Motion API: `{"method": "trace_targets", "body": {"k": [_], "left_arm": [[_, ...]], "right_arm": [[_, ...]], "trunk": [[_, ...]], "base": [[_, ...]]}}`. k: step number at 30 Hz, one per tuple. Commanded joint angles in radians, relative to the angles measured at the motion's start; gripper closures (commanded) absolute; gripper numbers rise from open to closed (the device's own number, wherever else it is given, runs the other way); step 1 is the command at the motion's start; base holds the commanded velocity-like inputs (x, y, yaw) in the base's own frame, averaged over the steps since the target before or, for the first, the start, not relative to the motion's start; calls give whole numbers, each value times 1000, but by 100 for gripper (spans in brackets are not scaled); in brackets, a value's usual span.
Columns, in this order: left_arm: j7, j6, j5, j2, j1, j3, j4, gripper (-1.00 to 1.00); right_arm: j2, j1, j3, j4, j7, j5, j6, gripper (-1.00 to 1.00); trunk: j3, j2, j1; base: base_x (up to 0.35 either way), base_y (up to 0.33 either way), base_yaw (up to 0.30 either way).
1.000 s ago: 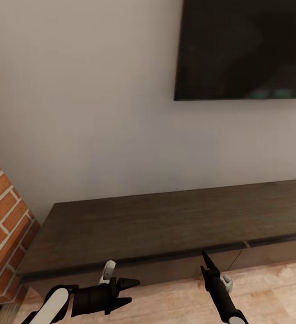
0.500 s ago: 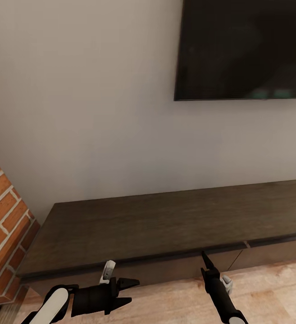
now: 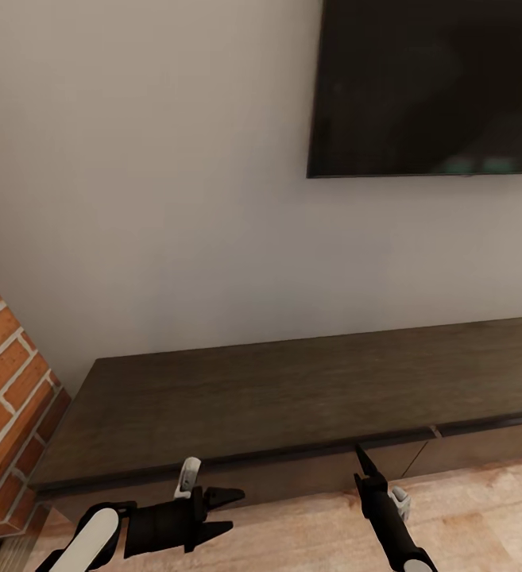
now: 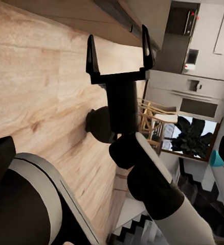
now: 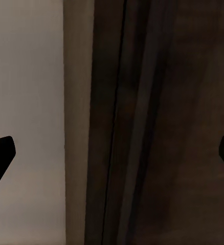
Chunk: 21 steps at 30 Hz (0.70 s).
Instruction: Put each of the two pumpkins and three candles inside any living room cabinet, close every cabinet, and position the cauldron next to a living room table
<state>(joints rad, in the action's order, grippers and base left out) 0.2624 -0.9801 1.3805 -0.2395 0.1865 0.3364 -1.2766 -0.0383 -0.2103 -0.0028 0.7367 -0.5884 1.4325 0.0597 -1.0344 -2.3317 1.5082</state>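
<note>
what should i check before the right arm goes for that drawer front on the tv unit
1. Right gripper open and empty: ok, its fingers sit far apart at the edges of the right wrist view with nothing between.
2. Right gripper aimed at the cabinet: ok, its tip lies over the front edge near the drawer seam.
3. Drawer fronts closed: ok for the part in view; they look flush.
4. Left gripper out of the way: ok, open, empty, off to the side, pointing along the front.
5. Pumpkins, candles, cauldron located: cannot tell.
6. Contact with the drawer front: cannot tell.
</note>
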Motion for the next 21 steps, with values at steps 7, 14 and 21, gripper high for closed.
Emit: {"method": "trace_targets", "body": {"k": [7,14,21], "left_arm": [[24,0,-5,-1,1,-1,21,-100],[26,0,-3,-1,1,-1,23,-100],[26,-1,-3,-1,1,-1,23,-100]], "right_arm": [[0,0,0,0,-4,9,6,-100],[0,0,0,0,-4,9,6,-100],[0,0,0,0,-5,9,6,-100]], "trunk": [[-1,0,0],[-16,-35,19],[-29,-63,34]], "base": [[0,0,0],[0,0,0],[0,0,0]]}}
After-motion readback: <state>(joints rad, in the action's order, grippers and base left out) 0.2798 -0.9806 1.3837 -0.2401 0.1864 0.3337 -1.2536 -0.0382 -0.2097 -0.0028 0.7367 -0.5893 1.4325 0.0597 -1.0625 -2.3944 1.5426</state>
